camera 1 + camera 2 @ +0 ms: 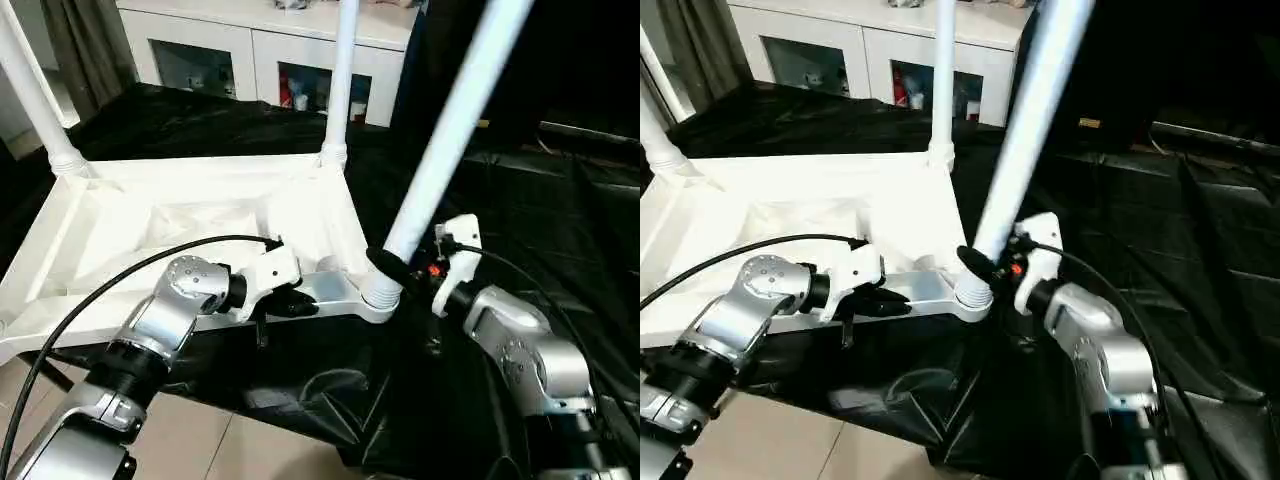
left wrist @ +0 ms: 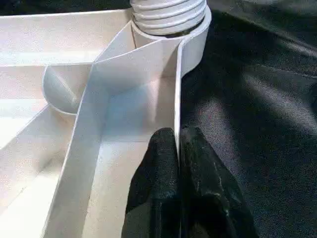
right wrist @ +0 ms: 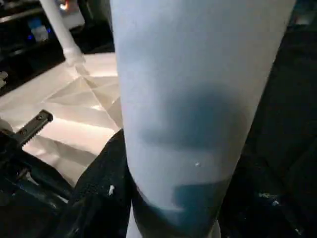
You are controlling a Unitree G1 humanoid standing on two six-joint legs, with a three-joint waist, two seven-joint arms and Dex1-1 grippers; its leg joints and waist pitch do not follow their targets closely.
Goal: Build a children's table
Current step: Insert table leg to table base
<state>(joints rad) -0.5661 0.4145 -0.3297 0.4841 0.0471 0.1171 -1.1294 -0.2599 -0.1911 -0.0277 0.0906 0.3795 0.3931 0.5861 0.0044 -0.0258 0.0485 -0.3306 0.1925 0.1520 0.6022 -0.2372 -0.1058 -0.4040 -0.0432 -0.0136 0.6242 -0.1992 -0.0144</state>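
The children's table lies upside down on a black sheet, its white ribbed top (image 1: 180,225) facing up with ribs showing. Two white legs stand in the far corner sockets, one at the far left (image 1: 35,95) and one at the far right (image 1: 340,80). A third leg (image 1: 450,130) leans in the near right corner socket (image 1: 380,293). My right gripper (image 1: 400,268) is shut on this leg just above its ribbed base. My left gripper (image 2: 177,148) is shut on the thin near edge wall (image 2: 177,99) of the top, close to that socket.
A white cabinet (image 1: 270,50) with glass doors stands behind the table. The black sheet (image 1: 530,200) covers the floor to the right and beneath the table. Bare tiled floor (image 1: 210,440) shows at the near edge. Black cables run along both forearms.
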